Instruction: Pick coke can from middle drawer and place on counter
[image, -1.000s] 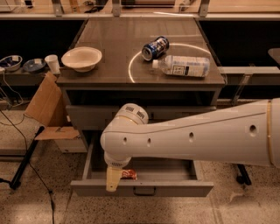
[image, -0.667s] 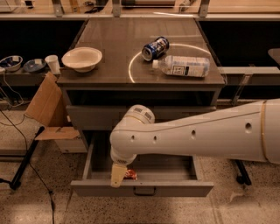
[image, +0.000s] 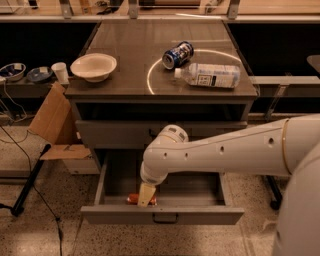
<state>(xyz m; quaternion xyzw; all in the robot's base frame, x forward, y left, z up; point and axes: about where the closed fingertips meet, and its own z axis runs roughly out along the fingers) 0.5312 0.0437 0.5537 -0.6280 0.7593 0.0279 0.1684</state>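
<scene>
A drawer (image: 162, 215) stands pulled out at the bottom of the cabinet. Inside it, near the front wall, the red coke can (image: 133, 199) lies on its side, mostly covered. My gripper (image: 145, 195) reaches down into the drawer right over the can, with one pale finger in front of it. The white arm stretches in from the right. The counter (image: 130, 60) above is glossy grey-brown with a thin white circle line.
On the counter lie a blue-and-white can (image: 177, 54) and a clear plastic bottle (image: 209, 75), with a white bowl (image: 93, 66) at the left. A cardboard box (image: 52, 122) and a dark pole (image: 27, 180) sit left of the cabinet.
The arm has shifted to the right along the drawer, and the gripper has come down over the coke can.
</scene>
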